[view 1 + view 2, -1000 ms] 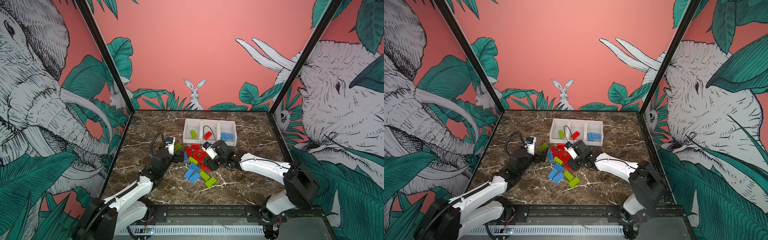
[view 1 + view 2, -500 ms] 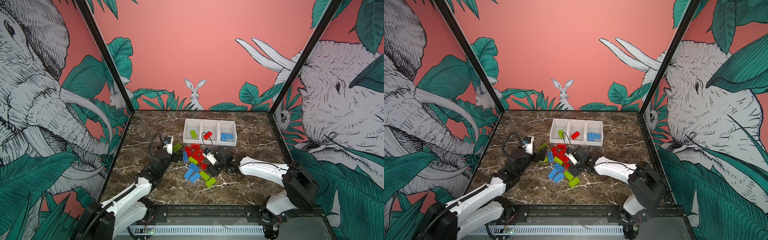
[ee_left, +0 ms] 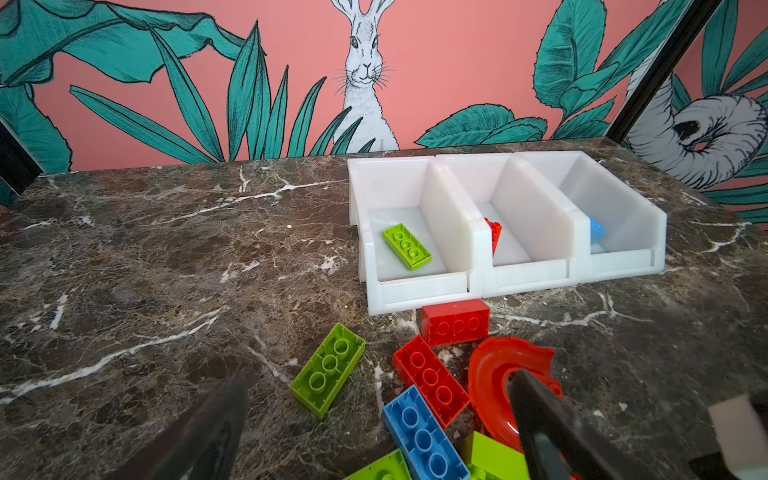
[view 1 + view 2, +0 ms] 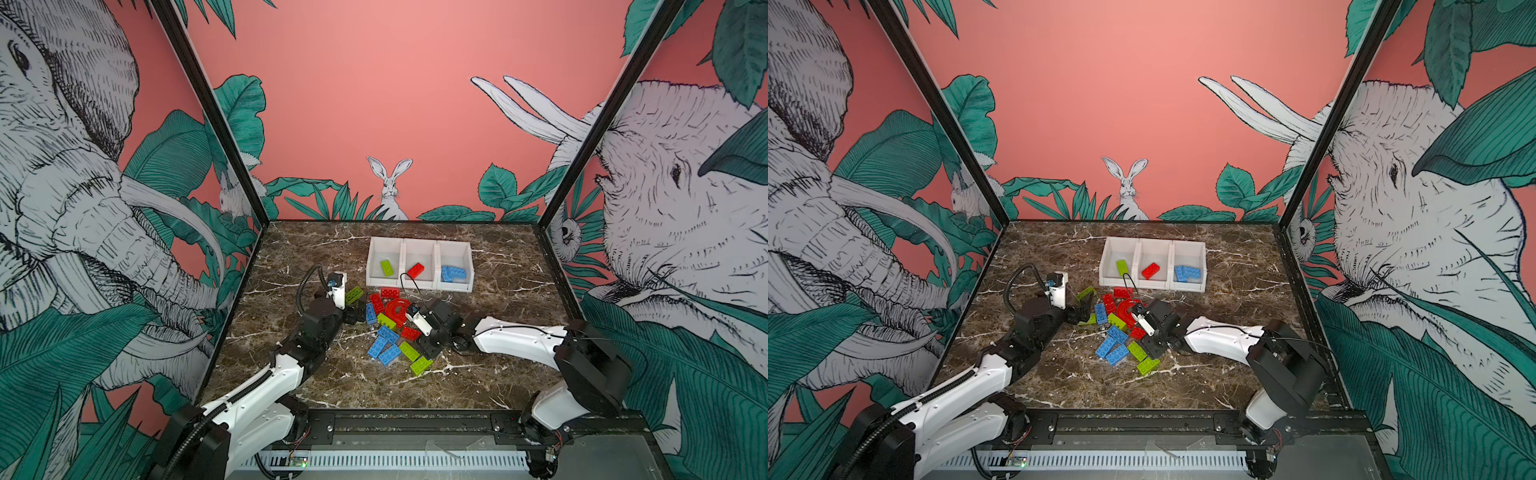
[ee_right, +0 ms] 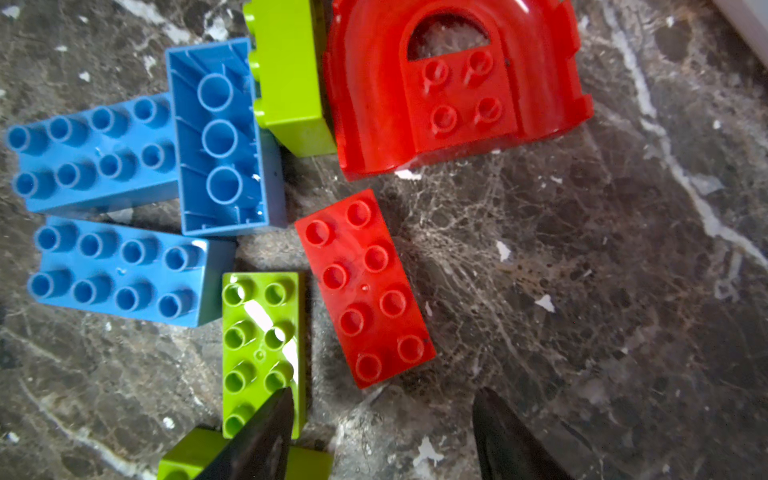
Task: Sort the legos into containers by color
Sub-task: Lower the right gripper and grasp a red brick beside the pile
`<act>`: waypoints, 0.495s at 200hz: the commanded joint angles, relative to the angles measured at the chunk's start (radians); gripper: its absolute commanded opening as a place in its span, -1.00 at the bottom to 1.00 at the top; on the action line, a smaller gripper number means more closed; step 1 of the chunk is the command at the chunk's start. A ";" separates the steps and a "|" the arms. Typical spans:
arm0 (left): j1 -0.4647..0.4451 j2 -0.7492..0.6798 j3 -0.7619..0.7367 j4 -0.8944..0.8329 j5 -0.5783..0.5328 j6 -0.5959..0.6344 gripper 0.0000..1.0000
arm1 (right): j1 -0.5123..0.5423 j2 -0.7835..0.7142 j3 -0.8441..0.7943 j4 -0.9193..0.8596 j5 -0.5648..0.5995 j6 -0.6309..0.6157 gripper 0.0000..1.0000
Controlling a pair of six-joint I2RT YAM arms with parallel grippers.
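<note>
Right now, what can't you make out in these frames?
- Red brick in the middle container: left wrist view, mostly behind that container's wall.
- Blue bricks in the right-hand container: both top views, too small to count.
- Right end effector: right wrist view shows only its fingertips.
- Lime brick: same view, partly behind a fingertip, cut by the frame edge.

The left arm [image 4: 266,382] was extended forward and kept low, and the left gripper [image 3: 374,436] was held with its jaws spread wide, empty. The right arm [image 4: 519,340] was reached in toward the middle. The right gripper [image 5: 386,436] was pointed downward, jaws parted and empty.
</note>
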 commanded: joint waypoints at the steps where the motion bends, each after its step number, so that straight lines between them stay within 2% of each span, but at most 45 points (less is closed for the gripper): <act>1: -0.002 0.001 0.003 -0.007 0.017 -0.015 0.98 | 0.008 0.035 0.029 0.032 -0.003 -0.013 0.33; 64: -0.003 -0.002 0.002 -0.009 0.010 -0.019 0.98 | 0.009 0.128 0.083 0.051 -0.023 -0.003 0.16; 99: -0.002 -0.003 0.000 -0.010 0.010 -0.019 0.98 | 0.008 0.126 0.086 0.057 -0.015 -0.001 0.00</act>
